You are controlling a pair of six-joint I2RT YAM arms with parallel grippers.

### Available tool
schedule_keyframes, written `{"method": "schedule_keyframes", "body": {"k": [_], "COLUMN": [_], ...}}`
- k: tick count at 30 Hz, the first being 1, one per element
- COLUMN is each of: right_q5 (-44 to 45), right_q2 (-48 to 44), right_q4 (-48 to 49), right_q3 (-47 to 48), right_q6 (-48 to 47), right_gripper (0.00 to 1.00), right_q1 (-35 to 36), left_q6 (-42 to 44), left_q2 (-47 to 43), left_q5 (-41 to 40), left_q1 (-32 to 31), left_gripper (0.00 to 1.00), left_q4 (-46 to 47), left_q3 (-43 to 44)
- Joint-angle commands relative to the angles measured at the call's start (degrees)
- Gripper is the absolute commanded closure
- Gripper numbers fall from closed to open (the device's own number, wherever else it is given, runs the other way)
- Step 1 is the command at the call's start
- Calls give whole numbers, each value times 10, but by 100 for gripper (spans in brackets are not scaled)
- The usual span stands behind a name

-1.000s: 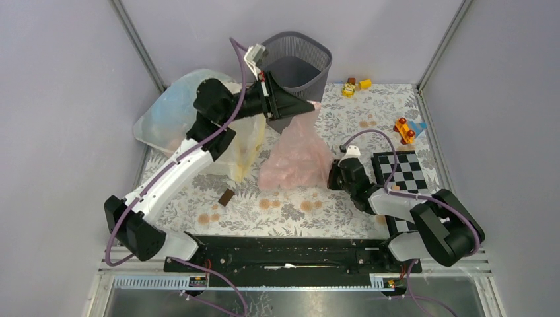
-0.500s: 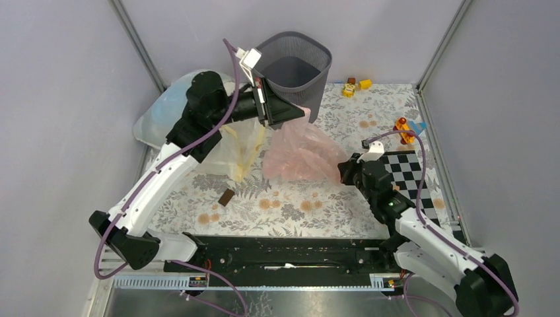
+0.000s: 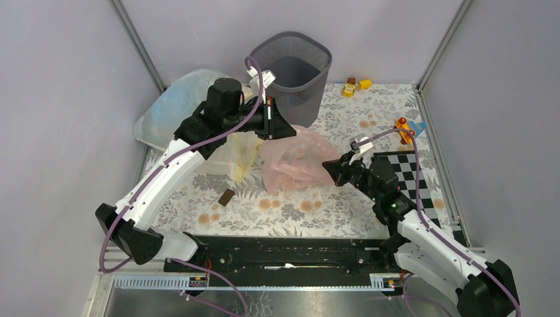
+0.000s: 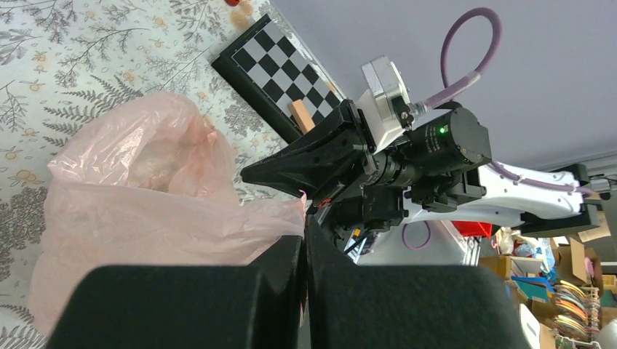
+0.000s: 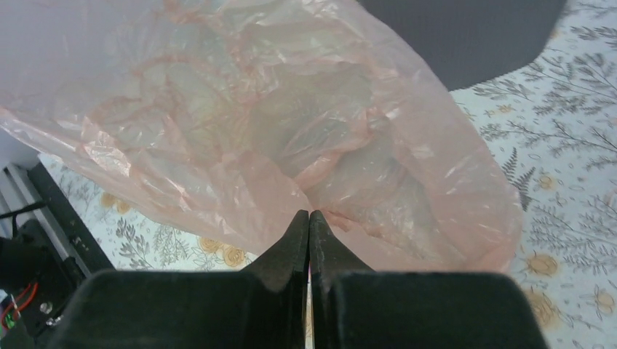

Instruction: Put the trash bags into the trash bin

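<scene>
Beside the dark grey mesh bin (image 3: pixel 290 66), left gripper (image 3: pixel 289 133) and right gripper (image 3: pixel 326 168), jaws clamped on the crinkly pale-pink plastic bag (image 3: pixel 294 158), are pulling it back from the rim, seemingly losing ground.

Lab test cell, calibration checkerboard (image 3: pixel 411 169)

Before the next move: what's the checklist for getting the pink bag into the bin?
1. left gripper jaws shut on the pink bag edge: ok.
2. right gripper jaws shut on a fold of the bag: ok.
3. trash bin upright, mouth unobstructed: ok.
4. Bag above the bin mouth: not ok; it sits in front of the bin, on the near side.
5. Bag bottom off the table: cannot tell.
6. whitish bag free of the left arm: cannot tell; it lies right beside it.
</scene>
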Motion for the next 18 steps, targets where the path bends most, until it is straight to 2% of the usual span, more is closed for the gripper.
{"method": "schedule_keyframes", "body": {"k": [1,8,12,16,18], "right_q5": [-73,-78,-147,-87,-86], "right_q2": [45,192,287,305,320], "right_q4": [76,198,190,230,224], "right_q3": [37,69,127,100,105], "right_q6": [-70,-138,-153,-189,-196], "right_gripper": [100,100,100,100,100], "right_q1": [13,22,26,87,104], "left_q6": [32,38,40,34,21], "left_q2": [-5,-16,-15,-5,4], "left_q5": [-9,8,17,14,26], "left_q1": [-1,-1,-2,-2,-3], "left_gripper": [100,100,100,100,100], "left_q4": [-13,-13,-13,-2,14], "left_q3": [23,25,23,29,34]}}
